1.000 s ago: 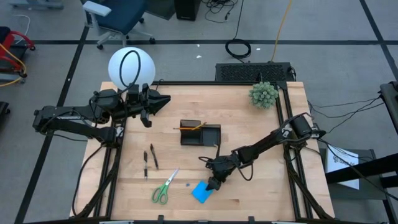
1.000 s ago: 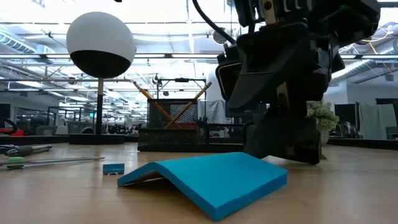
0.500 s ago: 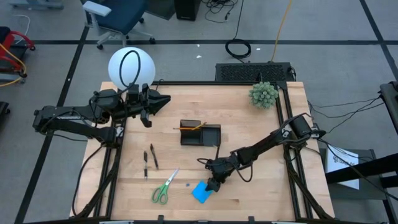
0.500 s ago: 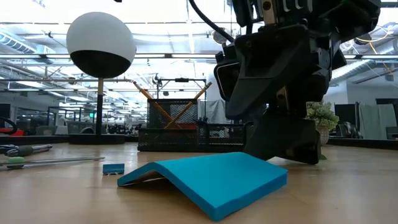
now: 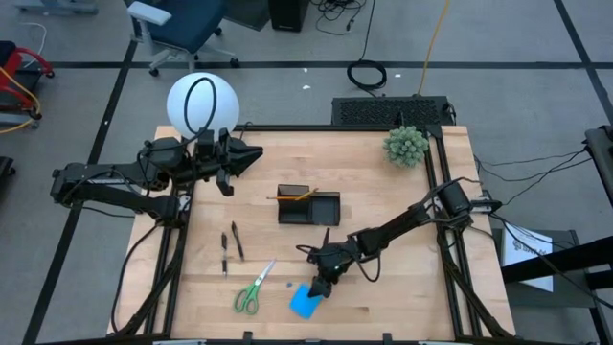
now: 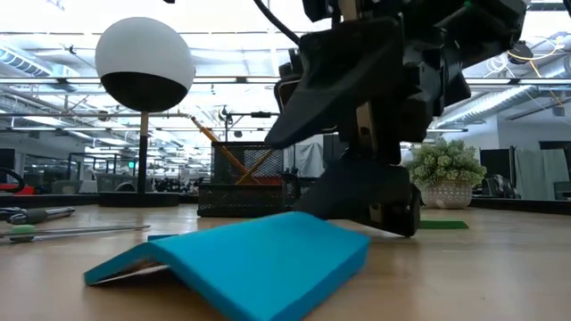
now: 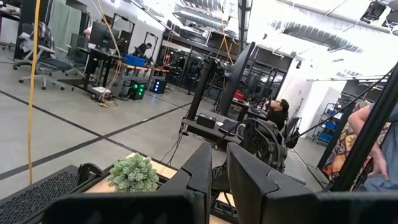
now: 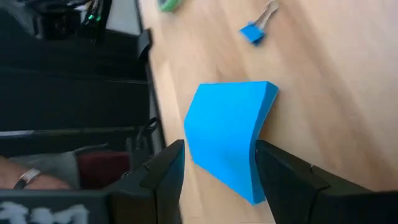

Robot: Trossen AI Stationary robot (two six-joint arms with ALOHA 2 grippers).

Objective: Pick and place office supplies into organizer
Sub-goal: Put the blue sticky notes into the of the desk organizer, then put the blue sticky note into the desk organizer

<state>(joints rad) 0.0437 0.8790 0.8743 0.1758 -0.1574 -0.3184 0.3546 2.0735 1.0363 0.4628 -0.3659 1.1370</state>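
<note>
Matt blue paper pad (image 5: 306, 303) on a smooth pale wooden table (image 5: 383, 287); black mesh organizer (image 5: 308, 207)

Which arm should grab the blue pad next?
Right. The right claw is open, fingers straddling the blue pad. The left claw waits far off near the white globe lamp.

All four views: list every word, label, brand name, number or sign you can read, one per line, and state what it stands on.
None can be read.
Paper sheet beside the table, high view: print on it, too small to read.
Blue pad, at the right gripper: plain, no writing.
Organizer, scissors: no label visible.
Left gripper, parked near the lamp: no marking legible.
</note>
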